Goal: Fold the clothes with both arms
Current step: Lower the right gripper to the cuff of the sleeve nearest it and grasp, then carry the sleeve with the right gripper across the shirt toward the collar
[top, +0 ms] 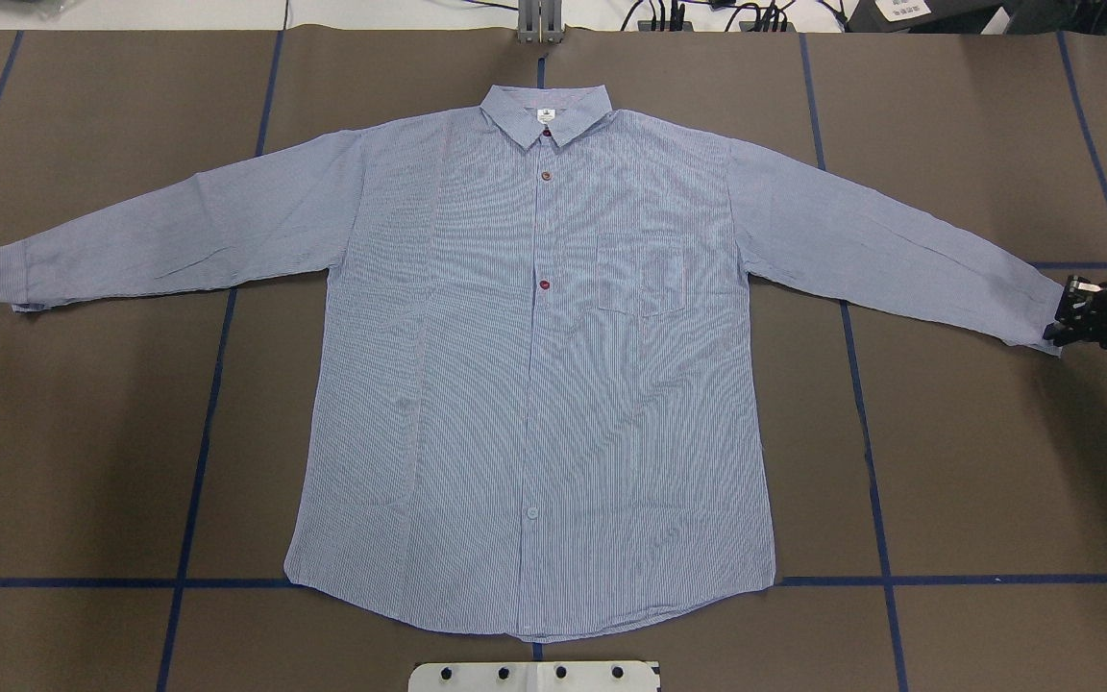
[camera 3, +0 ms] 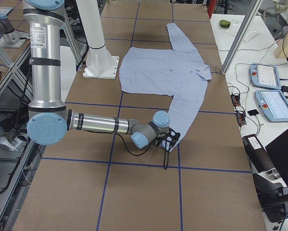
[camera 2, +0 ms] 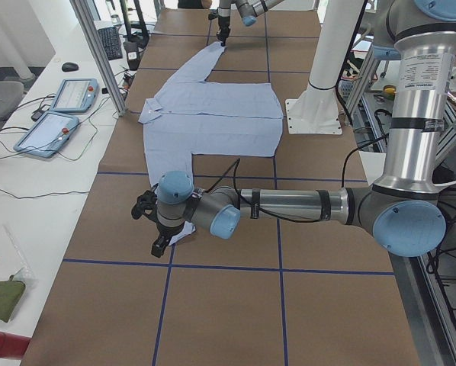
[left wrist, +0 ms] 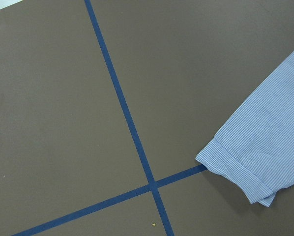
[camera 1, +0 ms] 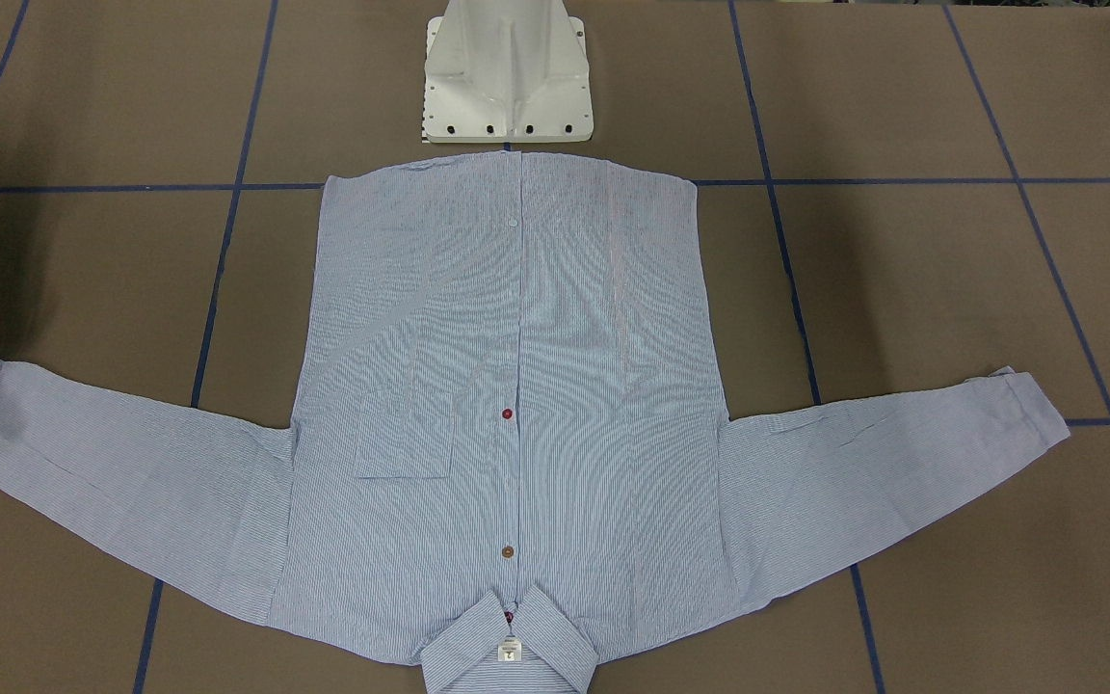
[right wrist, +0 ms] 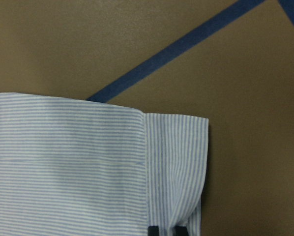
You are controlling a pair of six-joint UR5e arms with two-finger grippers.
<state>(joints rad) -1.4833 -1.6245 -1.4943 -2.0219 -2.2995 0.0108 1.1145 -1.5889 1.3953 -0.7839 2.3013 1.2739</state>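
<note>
The light blue striped shirt (top: 534, 384) lies flat and buttoned on the brown table, collar (top: 546, 115) on the far side, both sleeves spread out. My right gripper (top: 1063, 322) is at the cuff of the sleeve on the overhead view's right. In the right wrist view its fingertips (right wrist: 153, 230) pinch a puckered fold of that cuff (right wrist: 176, 162). My left gripper (camera 2: 158, 245) shows only in the exterior left view, raised well over the table beside the other cuff (left wrist: 245, 167); I cannot tell whether it is open or shut. No fingers show in the left wrist view.
The white pedestal base (camera 1: 507, 77) stands just behind the shirt's hem. Blue tape lines (left wrist: 132, 132) cross the brown table. A side table with two tablets (camera 2: 56, 114) and an aluminium post (camera 2: 98, 53) runs along the collar side.
</note>
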